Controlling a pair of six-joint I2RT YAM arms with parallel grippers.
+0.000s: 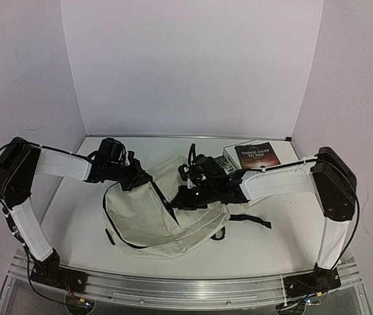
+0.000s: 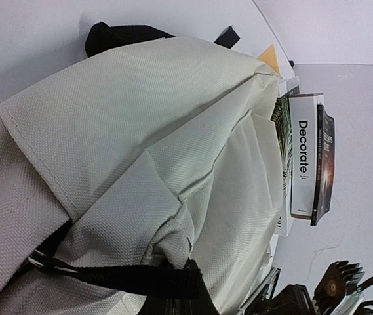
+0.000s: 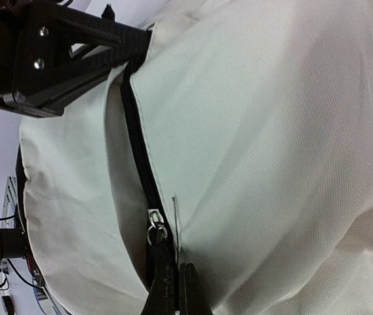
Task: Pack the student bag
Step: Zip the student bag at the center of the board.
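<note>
The student bag [image 1: 153, 223] lies on the bench [image 1: 265, 252] between both arms; left fingers [image 3: 101, 46] pinch its edge to steady it; right fingers [image 3: 189, 295] clamp the zip pull [image 3: 157, 231], likely to slide it.

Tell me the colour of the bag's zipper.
The zipper is black; the right wrist view shows it best.

The flat white table top [image 1: 271, 246] carries two loads. A cream soft fabric backpack with black straps [image 1: 140, 220] lies at centre, spreading toward 6 o'clock. A stack of books [image 1: 258, 155], with a dark-covered book uppermost, lies at 1 o'clock near the rear edge.
</note>
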